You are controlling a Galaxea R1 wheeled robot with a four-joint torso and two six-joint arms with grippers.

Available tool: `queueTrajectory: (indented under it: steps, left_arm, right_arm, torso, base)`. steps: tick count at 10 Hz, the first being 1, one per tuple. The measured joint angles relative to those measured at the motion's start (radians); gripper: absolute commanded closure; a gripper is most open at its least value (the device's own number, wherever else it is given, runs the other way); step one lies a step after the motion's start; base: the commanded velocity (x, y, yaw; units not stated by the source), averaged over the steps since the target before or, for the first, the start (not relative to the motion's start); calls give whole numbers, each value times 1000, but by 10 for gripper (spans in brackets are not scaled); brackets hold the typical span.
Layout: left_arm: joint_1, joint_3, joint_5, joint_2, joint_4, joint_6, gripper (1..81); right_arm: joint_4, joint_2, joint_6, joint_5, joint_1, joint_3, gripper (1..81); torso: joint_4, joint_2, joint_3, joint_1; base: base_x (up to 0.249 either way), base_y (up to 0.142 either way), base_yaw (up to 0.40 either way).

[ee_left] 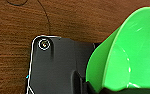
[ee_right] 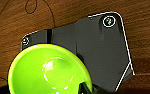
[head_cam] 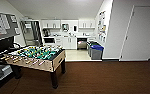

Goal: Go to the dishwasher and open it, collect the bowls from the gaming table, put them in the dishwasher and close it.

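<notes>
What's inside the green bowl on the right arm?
Nothing that can be seen: the green bowl looks empty, with just shiny light spots on its bottom. Its lower edge is cut off by the picture's border, so that bit stays hidden. Under it is my dark grey base, with the brown wooden floor around that.

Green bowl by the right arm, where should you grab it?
Pinch the thin rim of the green bowl, probably coming in over the edge nearest the wrist. It is wide, round and smooth, with its open side facing the camera, so the rim is the only narrow part to clamp.
</notes>
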Motion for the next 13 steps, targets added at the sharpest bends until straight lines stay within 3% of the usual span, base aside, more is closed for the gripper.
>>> queueTrajectory:
  steps: [9,13]
  left_arm:
    - [3,1,3,-4,1,0,811]
    - [4,0,4,-5,2,0,811]
  right_arm:
    - [0,8,0,-1,3,0,811]
    - [0,14,0,-2,0,0,811]
  torso:
    - [0,0,0,-1]
    - [0,0,0,-1]
  base:
    - [161,0,0]
    - [167,-86,0]
